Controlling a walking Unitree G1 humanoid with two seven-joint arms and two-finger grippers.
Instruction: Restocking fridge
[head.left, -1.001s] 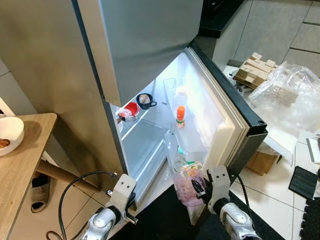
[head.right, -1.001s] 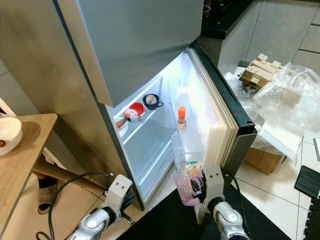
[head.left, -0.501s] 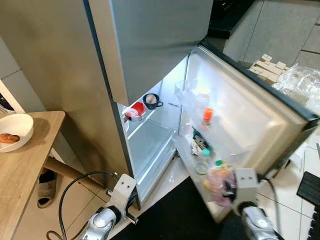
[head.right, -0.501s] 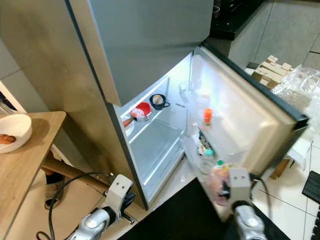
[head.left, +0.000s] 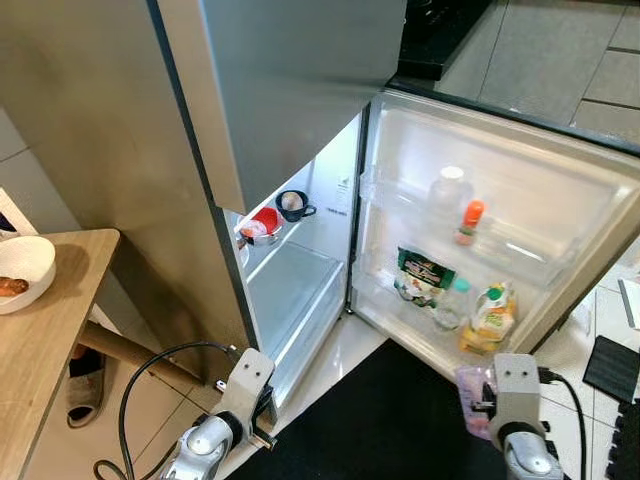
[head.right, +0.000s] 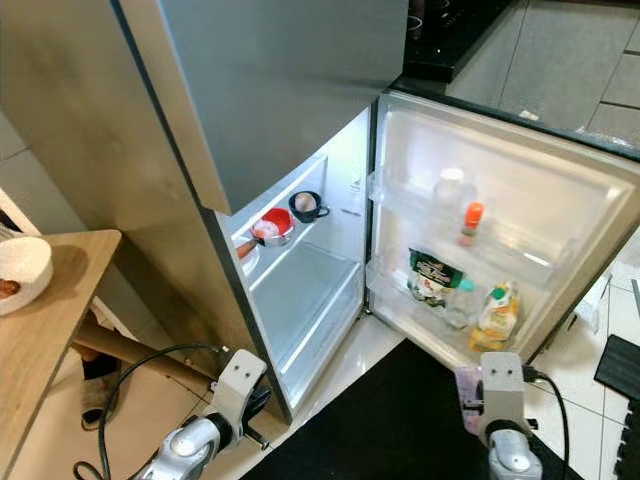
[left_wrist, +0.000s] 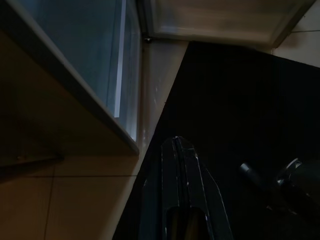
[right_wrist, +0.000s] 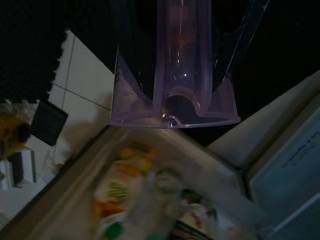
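The fridge's lower door (head.left: 560, 160) stands wide open. Its racks hold a white bottle (head.left: 449, 187), an orange-capped bottle (head.left: 468, 221), a dark green packet (head.left: 420, 273) and a yellow-green carton (head.left: 489, 315). Low in front of the door, my right gripper (head.left: 480, 402) is shut on a clear pink plastic jug (head.left: 468, 392). In the right wrist view the jug (right_wrist: 175, 75) sits between the dark fingers, above the door rack. My left gripper (head.left: 263, 420) hangs shut by the fridge's bottom corner, and its fingers (left_wrist: 178, 170) point at the dark mat.
Inside the fridge, a red bowl (head.left: 262, 222) and a black cup (head.left: 291, 203) sit on a shelf above a glass drawer (head.left: 290, 290). A wooden table (head.left: 40, 340) with a white bowl (head.left: 20, 270) stands at left. A black mat (head.left: 370, 420) lies before the fridge, with a slipper (head.left: 84, 378) beneath the table.
The lower fridge door has swung from half open to wide open. My right gripper moved right and back with the pink jug. The left arm stayed put.
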